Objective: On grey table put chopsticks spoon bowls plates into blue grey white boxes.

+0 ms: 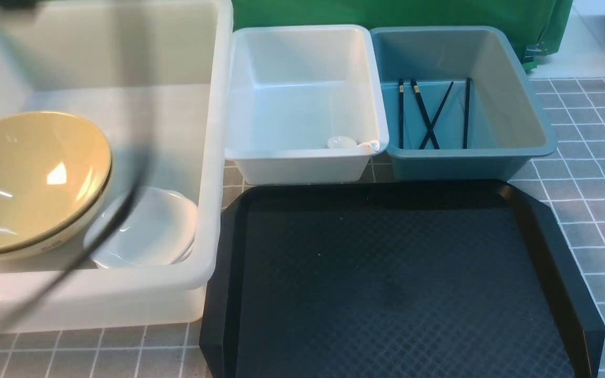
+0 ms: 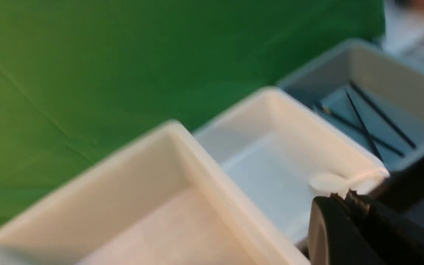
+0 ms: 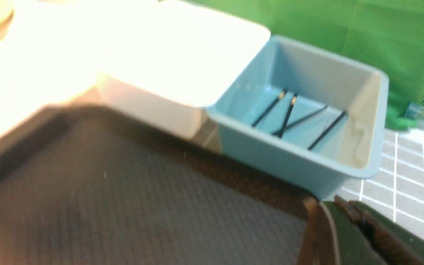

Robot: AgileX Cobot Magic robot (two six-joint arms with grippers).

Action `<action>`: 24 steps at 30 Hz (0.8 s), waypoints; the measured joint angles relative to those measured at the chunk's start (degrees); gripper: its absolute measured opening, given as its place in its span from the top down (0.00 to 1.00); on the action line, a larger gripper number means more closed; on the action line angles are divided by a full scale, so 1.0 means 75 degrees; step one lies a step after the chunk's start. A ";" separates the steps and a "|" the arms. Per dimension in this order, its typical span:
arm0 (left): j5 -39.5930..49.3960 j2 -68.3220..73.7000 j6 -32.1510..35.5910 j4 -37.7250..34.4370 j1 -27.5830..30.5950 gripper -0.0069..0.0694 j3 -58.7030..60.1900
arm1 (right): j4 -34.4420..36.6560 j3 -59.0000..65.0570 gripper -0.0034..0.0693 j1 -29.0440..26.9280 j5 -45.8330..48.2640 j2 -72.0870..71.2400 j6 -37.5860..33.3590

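Note:
The large translucent box (image 1: pixel 213 157) at the left holds stacked yellow bowls (image 1: pixel 24 178) and white plates (image 1: pixel 150 231) beside them. The white box (image 1: pixel 302 31) holds the spoon (image 1: pixel 344 142) at its near right corner. The blue box (image 1: pixel 512 105) holds several black chopsticks (image 1: pixel 428 115), two of them crossed. My left gripper (image 2: pixel 344 195) is shut and empty, above the large box's near side, and sees the spoon (image 2: pixel 329 182). My right gripper (image 3: pixel 339 202) is shut and empty, raised short of the tray's near side, well away from the blue box (image 3: pixel 377 121) and its chopsticks (image 3: pixel 289 114).
A black textured tray (image 1: pixel 397 283) lies in front of the white and blue boxes with nothing on it. The grey table (image 1: pixel 596 157) shows to the right. A green cloth (image 1: pixel 386 13) hangs behind the boxes. A blurred dark cable (image 1: pixel 97 231) crosses the large box.

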 joint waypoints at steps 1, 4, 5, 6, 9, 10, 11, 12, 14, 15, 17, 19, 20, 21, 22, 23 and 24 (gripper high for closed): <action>-0.0539 -0.0605 -0.0383 0.0324 0.0009 0.92 0.0791 | 0.0000 0.0181 0.91 0.0000 -0.0228 -0.0134 0.0072; -0.1557 -0.2034 -0.2105 0.1272 0.0018 0.92 0.2526 | 0.0000 0.0617 0.91 0.0000 -0.0994 -0.0284 0.0128; -0.1687 -0.2493 -0.2824 0.1668 0.0018 0.92 0.3063 | 0.0000 0.0747 0.91 0.0000 -0.1300 -0.0291 0.0174; -0.1712 -0.2910 -0.3378 0.2046 0.0018 0.92 0.3443 | 0.0000 0.0862 0.91 0.0000 -0.1624 -0.0299 0.0252; -0.1644 -0.3801 -0.4898 0.2822 0.0018 0.92 0.4557 | 0.0005 0.1097 0.91 0.0000 -0.2403 -0.0299 0.0371; -0.1626 -0.4179 -0.5332 0.3092 0.0018 0.92 0.5029 | 0.0005 0.1173 0.91 0.0000 -0.2884 -0.0299 0.0384; -0.1633 -0.4425 -0.5553 0.3239 0.0018 0.92 0.5400 | 0.0005 0.1206 0.91 0.0000 -0.3160 -0.0299 0.0392; -0.1667 -0.4586 -0.5657 0.3326 0.0018 0.92 0.5740 | 0.0005 0.1215 0.91 0.0000 -0.3343 -0.0299 0.0409; -0.1717 -0.4677 -0.5717 0.3381 0.0018 0.92 0.6085 | 0.0005 0.1215 0.91 0.0000 -0.3608 -0.0299 0.0449; -0.1739 -0.4681 -0.5731 0.3381 0.0018 0.92 0.6253 | 0.0005 0.1215 0.91 0.0000 -0.3693 -0.0299 0.0469; -0.1790 -0.4681 -0.5764 0.3425 0.0018 0.92 0.6506 | 0.0005 0.1215 0.91 0.0000 -0.3850 -0.0306 0.0482; -0.1855 -0.4681 -0.5789 0.3548 0.0018 0.92 0.6751 | 0.0008 0.1215 0.91 0.0000 -0.3898 -0.0306 0.0491; -0.1855 -0.4681 -0.5795 0.3681 0.0018 0.92 0.6810 | 0.0008 0.1215 0.91 0.0000 -0.3875 -0.0306 0.0491; -0.1864 -0.4681 -0.5795 0.3859 0.0018 0.92 0.6835 | 0.0008 0.1215 0.91 0.0000 -0.3859 -0.0306 0.0498; -0.1864 -0.4681 -0.5795 0.3859 0.0018 0.92 0.6835 | 0.0008 0.1215 0.91 0.0000 -0.3859 -0.0306 0.0497; -0.1897 -0.4681 -0.5805 0.4101 0.0018 0.92 0.6835 | 0.0008 0.1215 0.91 0.0000 -0.3829 -0.0306 0.0497; -0.1903 -0.4681 -0.5805 0.4125 0.0018 0.92 0.6835 | 0.0008 0.1215 0.91 0.0000 -0.3821 -0.0306 0.0497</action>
